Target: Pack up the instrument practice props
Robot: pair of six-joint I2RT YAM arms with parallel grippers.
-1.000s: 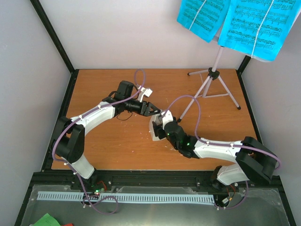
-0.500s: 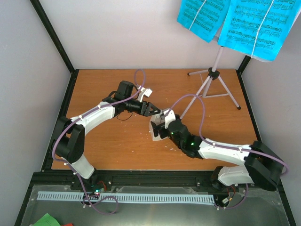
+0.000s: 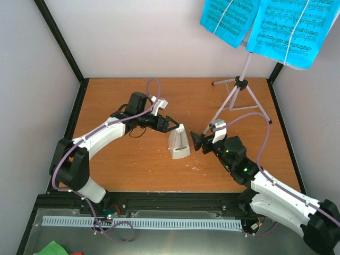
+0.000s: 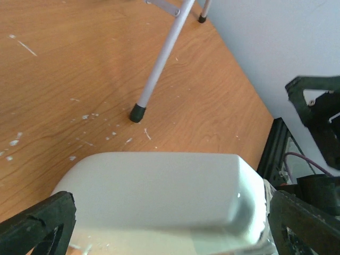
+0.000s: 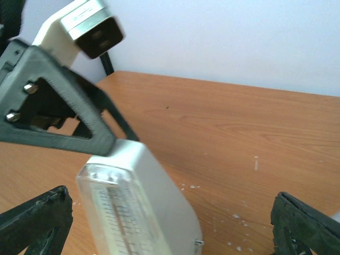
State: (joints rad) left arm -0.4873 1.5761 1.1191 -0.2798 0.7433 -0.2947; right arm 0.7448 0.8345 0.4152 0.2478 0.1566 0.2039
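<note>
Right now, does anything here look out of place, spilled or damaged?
Nothing serious. The white metronome stands upright on the table. Small white flecks lie scattered on the wood around it. On the lilac music stand, the two cyan sheet-music pages hang tilted unevenly.

Orange-brown wood table [image 3: 133, 164], grain running left to right. Small white flecks [image 3: 199, 167] scattered over its middle; the wrist views show them as chips and short scratches. Plain pale walls on three sides: back wall [image 3: 138, 37], left wall [image 3: 26, 79], right wall [image 3: 319, 117]. Black frame post [image 3: 58, 37] slants up from the far-left corner, a second post [image 3: 276, 71] at the far-right corner. Black rail [image 3: 175, 201] along the near edge. Below it a grey metal shelf [image 3: 175, 239] carrying a white slotted strip [image 3: 143, 223]. Green scrap [image 3: 53, 248] at the shelf's bottom-left, with a red bit [image 3: 77, 253] just beside it, cut off by the frame.
</note>
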